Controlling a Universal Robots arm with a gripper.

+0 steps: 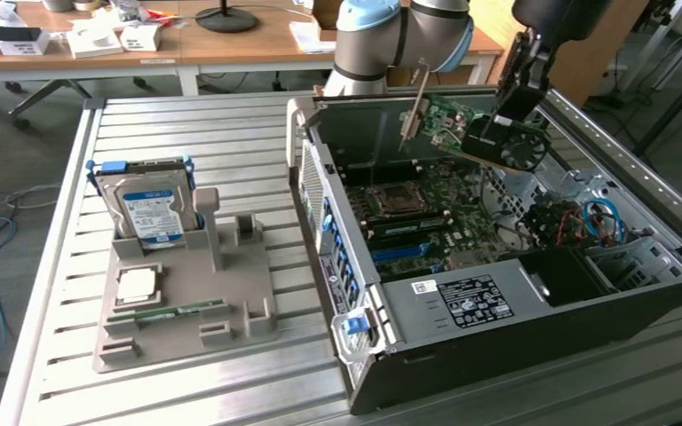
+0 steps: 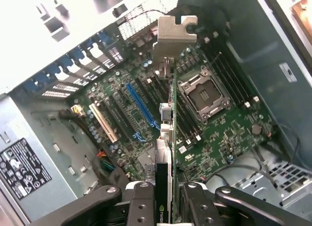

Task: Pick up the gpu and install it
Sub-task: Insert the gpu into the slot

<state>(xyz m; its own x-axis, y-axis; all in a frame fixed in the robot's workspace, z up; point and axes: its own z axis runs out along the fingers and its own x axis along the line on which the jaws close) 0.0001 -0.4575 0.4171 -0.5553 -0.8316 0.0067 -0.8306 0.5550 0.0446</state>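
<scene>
Pinching the gpu (image 1: pixel 450 117) edge-on between the jaws of the gripper (image 1: pixel 497 133), up above the motherboard (image 1: pixel 424 217) inside the case (image 1: pixel 460 306), not yet seated. Best to line its edge with the blue slot (image 2: pixel 140 105), probably, bracket (image 2: pixel 174 33) toward the rear wall, then straight down, no tilt.

hard drive (image 1: pixel 152 209) upright in grey holder (image 1: pixel 246 297) | RAM stick (image 1: pixel 170 312) lying on holder
</scene>
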